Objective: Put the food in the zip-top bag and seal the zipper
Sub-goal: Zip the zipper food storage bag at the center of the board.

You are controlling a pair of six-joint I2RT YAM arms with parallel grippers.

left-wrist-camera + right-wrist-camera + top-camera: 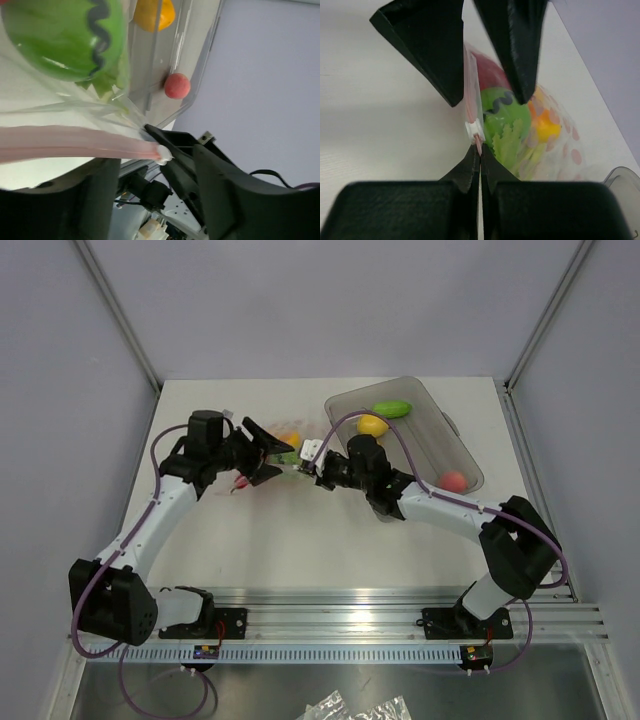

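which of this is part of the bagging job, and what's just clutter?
Job:
- zip-top bag
- zipper, pinched by the right gripper
- left gripper, open at the bag
- bagged green toy
- green fruit, yellow fruit and pink-red fruit, not yet bagged

Lying about:
- grey tray under the three fruits
- crumpled plastic below the near rail

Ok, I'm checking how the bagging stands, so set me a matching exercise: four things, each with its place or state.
1 right fingers
2 left fingers
3 red round toy
4 wavy-lined green toy

A in the grey tray
B open
C inside the zip-top bag
D shut on the zipper

Pairs: 1-D, 2-B, 3-A, 4-C
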